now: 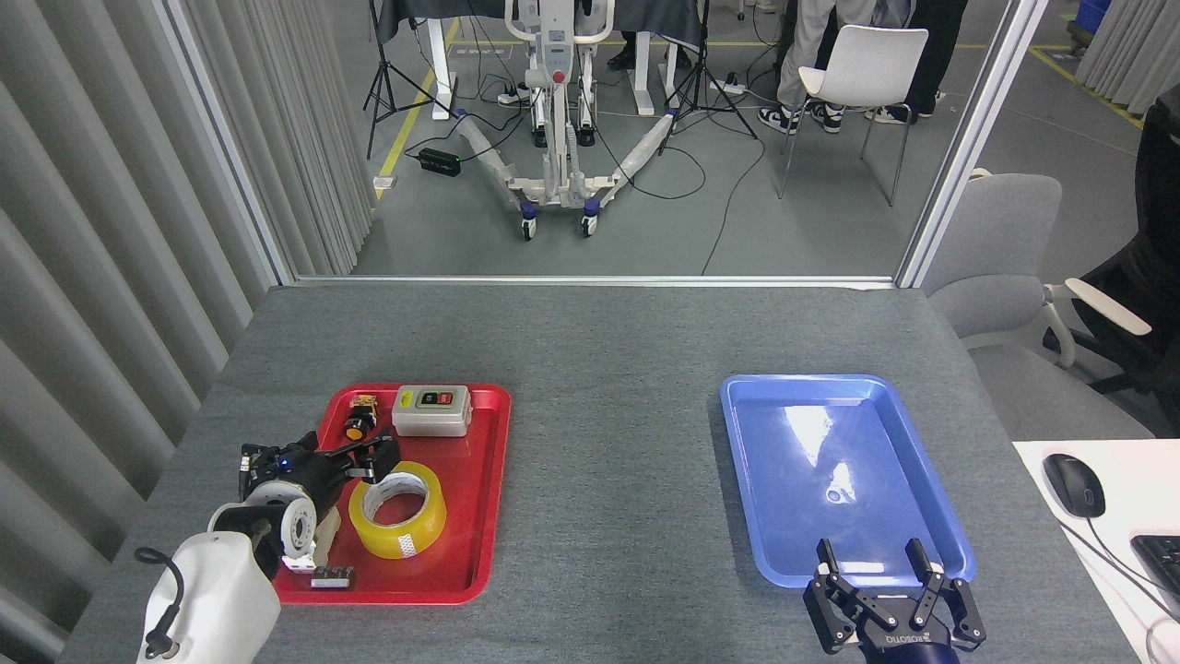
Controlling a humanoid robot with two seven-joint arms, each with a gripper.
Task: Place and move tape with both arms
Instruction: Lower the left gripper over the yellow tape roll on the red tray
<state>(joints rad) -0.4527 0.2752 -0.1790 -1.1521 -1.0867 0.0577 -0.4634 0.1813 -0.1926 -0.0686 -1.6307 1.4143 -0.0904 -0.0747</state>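
Head view, grey felt table (pixel 599 350), tape (pixel 397 509) in red tray (pixel 479 516), workshop bkgd

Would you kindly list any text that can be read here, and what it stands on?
"ROBOTIQ", upside down: black right gripper.
Grey switch box in the red plastic tray: labels too small to read.
Black left gripper: no lettering legible.
Yellow translucent tape roll: none.

Robotics lab, tripods (pixel 401 65), floor cables (pixel 682 175), wheeled lift rig (pixel 558 101), grey partition panels (pixel 111 231)
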